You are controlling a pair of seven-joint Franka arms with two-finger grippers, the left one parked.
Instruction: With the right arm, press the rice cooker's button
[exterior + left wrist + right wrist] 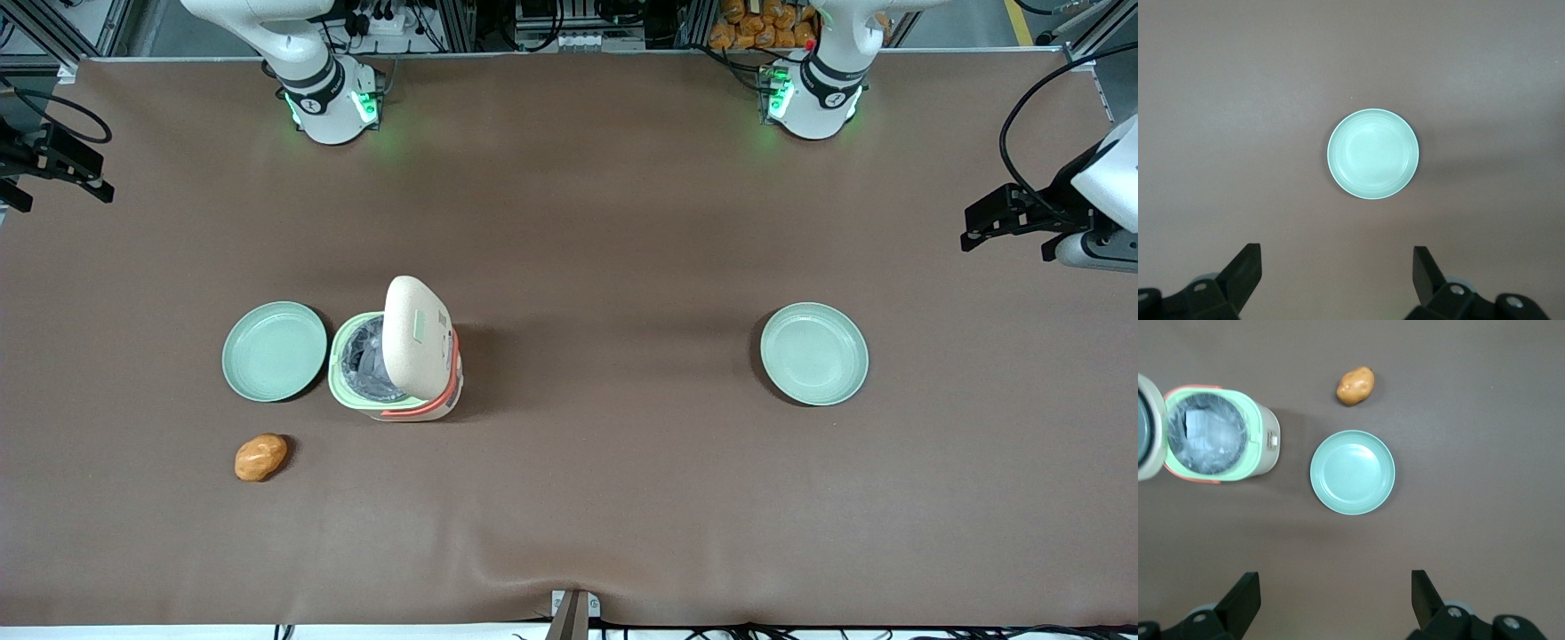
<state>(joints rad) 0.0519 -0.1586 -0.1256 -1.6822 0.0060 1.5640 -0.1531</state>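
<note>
The rice cooker (396, 360) stands with its cream lid (418, 336) swung up and its lined pot showing, near 1 green plate (274, 351), with a potato (260, 457) nearer the front camera. The gripper (1331, 600) hangs high above the table with its 2 fingers (1245, 597) spread wide and holding nothing, well apart from the cooker, the plate just under it.

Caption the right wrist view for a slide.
Open gripper hovers above a mint-green plate flanked by the lid-up rice cooker and a potato.
</note>
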